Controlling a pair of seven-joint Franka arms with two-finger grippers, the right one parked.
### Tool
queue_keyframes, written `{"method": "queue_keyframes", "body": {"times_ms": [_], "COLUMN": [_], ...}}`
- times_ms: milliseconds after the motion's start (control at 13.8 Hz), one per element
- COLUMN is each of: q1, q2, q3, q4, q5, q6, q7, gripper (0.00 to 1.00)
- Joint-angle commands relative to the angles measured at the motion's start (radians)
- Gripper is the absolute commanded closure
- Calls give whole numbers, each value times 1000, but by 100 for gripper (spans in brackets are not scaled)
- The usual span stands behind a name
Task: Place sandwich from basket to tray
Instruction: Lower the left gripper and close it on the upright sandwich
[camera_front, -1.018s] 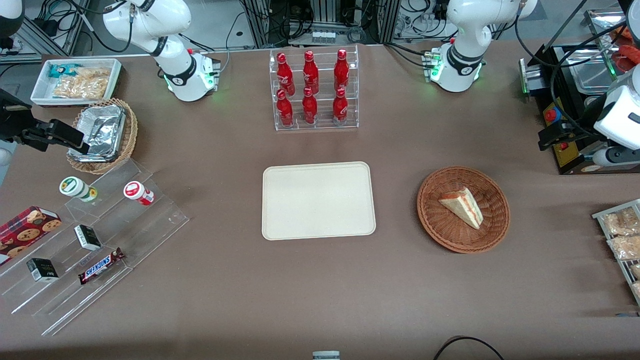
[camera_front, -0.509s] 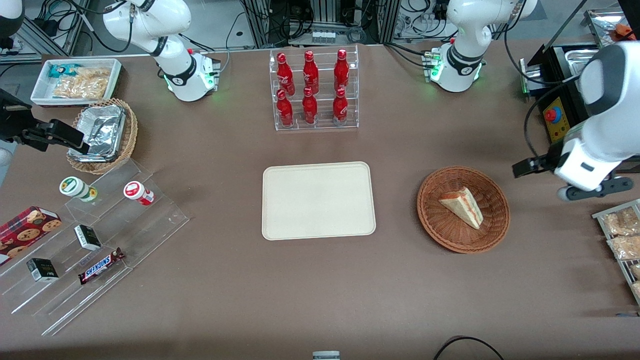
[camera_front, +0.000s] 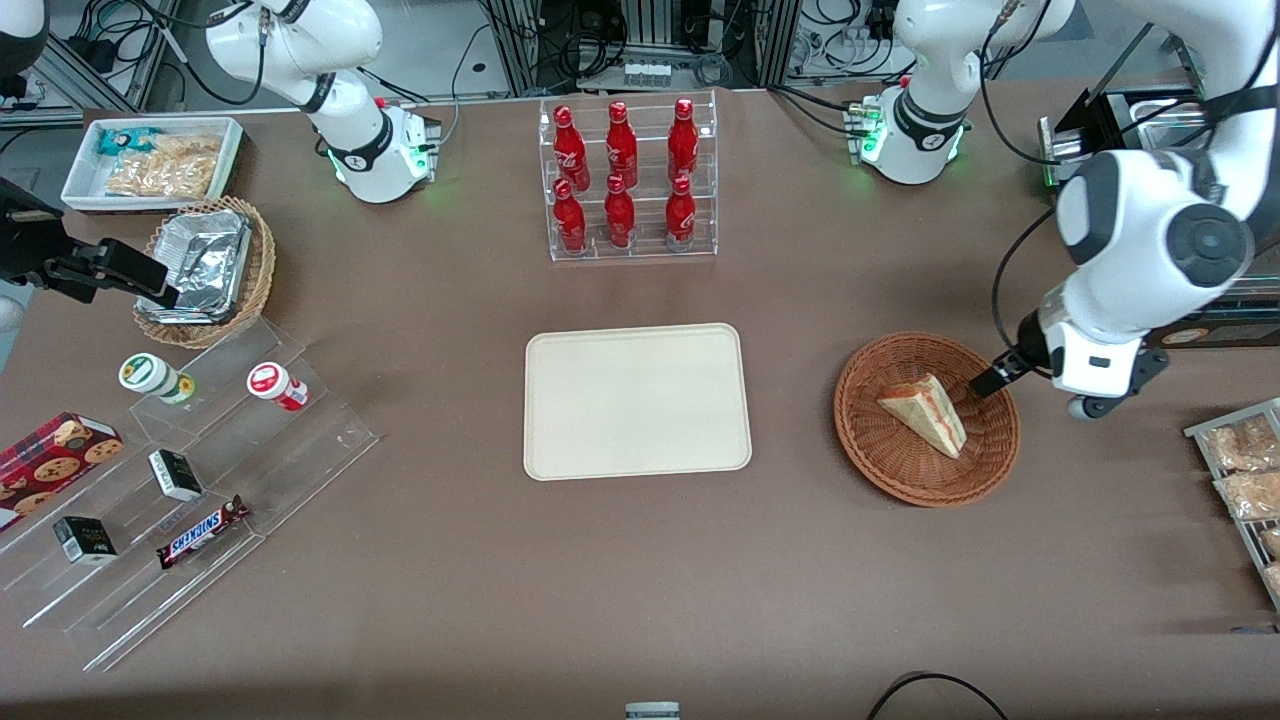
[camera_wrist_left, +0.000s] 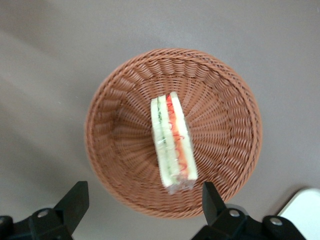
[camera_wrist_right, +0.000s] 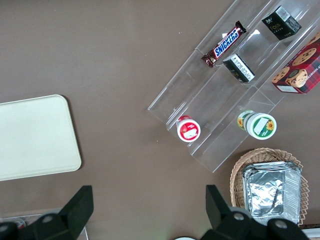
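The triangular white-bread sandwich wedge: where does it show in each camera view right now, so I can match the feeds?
Front view: triangular white-bread sandwich wedge lies in the round reddish-brown wicker basket, toward the working arm's end; the gripper hangs over the basket's rim.
Left wrist view: sandwich at the basket's middle, between open fingers.
Right wrist view: not in it.
Shared landmark: the basket; the cream rectangular tray links front and right wrist.

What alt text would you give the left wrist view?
A sandwich lies in a round wicker basket on a brown table, seen from above. The open gripper hovers over the basket's rim.
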Motion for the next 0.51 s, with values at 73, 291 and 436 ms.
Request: {"method": "queue_keyframes", "body": {"times_ms": [73,291,436], "q1": [-69,-79,-79], "q2": [-28,18,61], "q3": [2,2,2], "q4": [-121,-126,-123], "q5": [-15,-15,-15], "q6": [165,206,233], "q7": [-201,-206,-206], "gripper": [0,0,0]}}
